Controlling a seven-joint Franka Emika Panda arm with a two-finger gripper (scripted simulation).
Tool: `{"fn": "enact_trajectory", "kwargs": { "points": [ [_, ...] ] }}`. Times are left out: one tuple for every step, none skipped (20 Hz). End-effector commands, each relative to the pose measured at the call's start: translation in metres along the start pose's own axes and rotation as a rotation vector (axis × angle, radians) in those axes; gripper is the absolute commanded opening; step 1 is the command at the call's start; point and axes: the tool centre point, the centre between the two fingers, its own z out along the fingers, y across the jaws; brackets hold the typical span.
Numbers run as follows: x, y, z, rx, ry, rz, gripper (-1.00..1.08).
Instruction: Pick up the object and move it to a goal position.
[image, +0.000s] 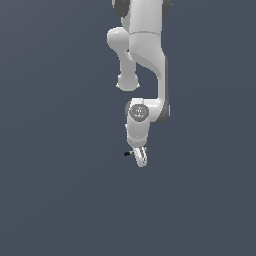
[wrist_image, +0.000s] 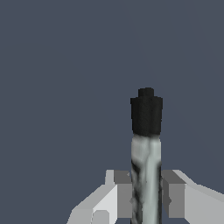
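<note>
The rod (wrist_image: 146, 175) is sitting between the two fingers of the gripper (image: 140, 159), its mottled grey shaft passing through the gap and its black end projecting beyond the fingertips. In the wrist view the grey pads (wrist_image: 124, 192) are standing close against either side of the shaft, so the jaws are nearly closed and are gripping the rod with no daylight showing on either side. In the exterior view the rod (image: 128, 153) is appearing only as a small dark tip with a short pale stub, sticking out sideways toward the exterior view's left from the white gripper. The arm (image: 145, 60) is entering from the top of the exterior view and hanging downward: a rounded elbow joint is bulging toward the exterior view's left, the forearm link is dropping down the right side, and the wrist with its grey circular cap is sitting below that, with the hand pointing down and tilting slightly. The gripper is the lowest part of the arm. The surroundings are a uniform dark blue-grey field in both views, and whether the rod is raised clear of any surface cannot be determined.
</note>
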Motion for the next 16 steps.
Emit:
{"fn": "enact_trajectory", "kwargs": {
  "points": [
    [0.0, 0.0, 0.0, 0.0, 0.0, 0.0, -1.0],
    [-0.001, -0.001, -0.001, 0.0, 0.0, 0.0, -1.0],
    [-0.002, -0.002, -0.002, 0.0, 0.0, 0.0, -1.0],
    [-0.004, -0.004, -0.003, 0.0, 0.0, 0.0, -1.0],
    [-0.006, -0.006, -0.004, 0.0, 0.0, 0.0, -1.0],
    [-0.008, -0.009, -0.006, 0.0, 0.0, 0.0, -1.0],
    [-0.011, -0.012, -0.009, 0.0, 0.001, 0.0, -1.0],
    [-0.014, -0.015, -0.011, 0.0, 0.001, 0.0, -1.0],
    [-0.018, -0.019, -0.014, 0.0, 0.001, 0.0, -1.0],
    [-0.022, -0.023, -0.017, 0.0, 0.001, 0.0, -1.0],
    [-0.026, -0.028, -0.021, 0.0, 0.001, 0.0, -1.0],
    [-0.03, -0.032, -0.024, 0.0, 0.001, 0.0, -1.0],
    [-0.035, -0.037, -0.028, 0.0, 0.001, 0.0, -1.0],
    [-0.04, -0.043, -0.032, 0.0, 0.001, 0.0, -1.0],
    [-0.045, -0.048, -0.036, 0.0, 0.001, 0.0, -1.0],
    [-0.05, -0.054, -0.04, 0.0, 0.002, 0.0, -1.0]
  ]
}}
